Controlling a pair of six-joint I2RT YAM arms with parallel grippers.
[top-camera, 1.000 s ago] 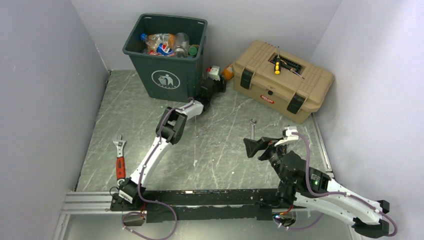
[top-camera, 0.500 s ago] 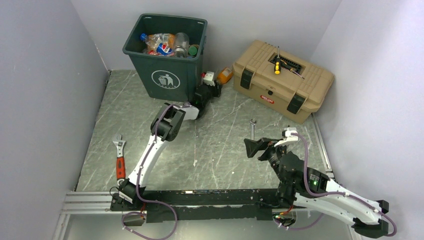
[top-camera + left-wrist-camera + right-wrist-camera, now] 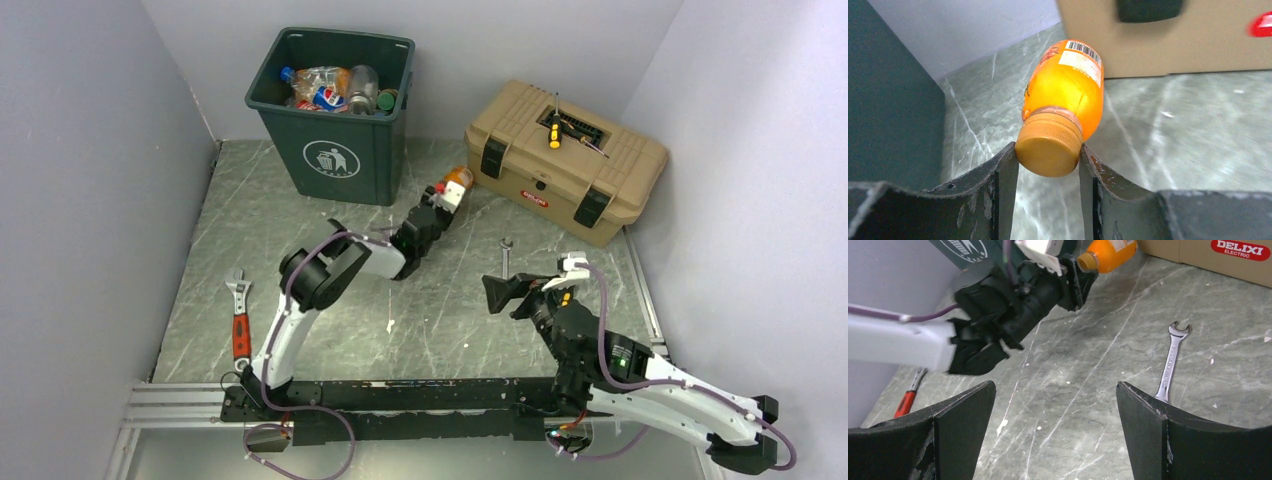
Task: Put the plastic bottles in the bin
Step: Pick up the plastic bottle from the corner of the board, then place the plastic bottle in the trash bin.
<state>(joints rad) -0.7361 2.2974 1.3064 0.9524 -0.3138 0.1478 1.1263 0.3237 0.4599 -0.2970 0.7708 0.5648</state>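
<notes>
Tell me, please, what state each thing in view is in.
orange bottle, capped, held at its top end.
left gripper, jaws shut on the orange bottle.
right gripper, jaws open, empty.
bin, upright, open-topped, bottles piled inside.
toolbox, lid closed.

1 orange bottle [image 3: 459, 179] at left jaws, between bin [image 3: 300, 140] and toolbox [image 3: 520, 160]; more bottles [image 3: 328, 88] inside bin.

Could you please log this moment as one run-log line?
left gripper: shut on orange bottle at cap | right gripper: open, empty | bin: bottles inside
</notes>
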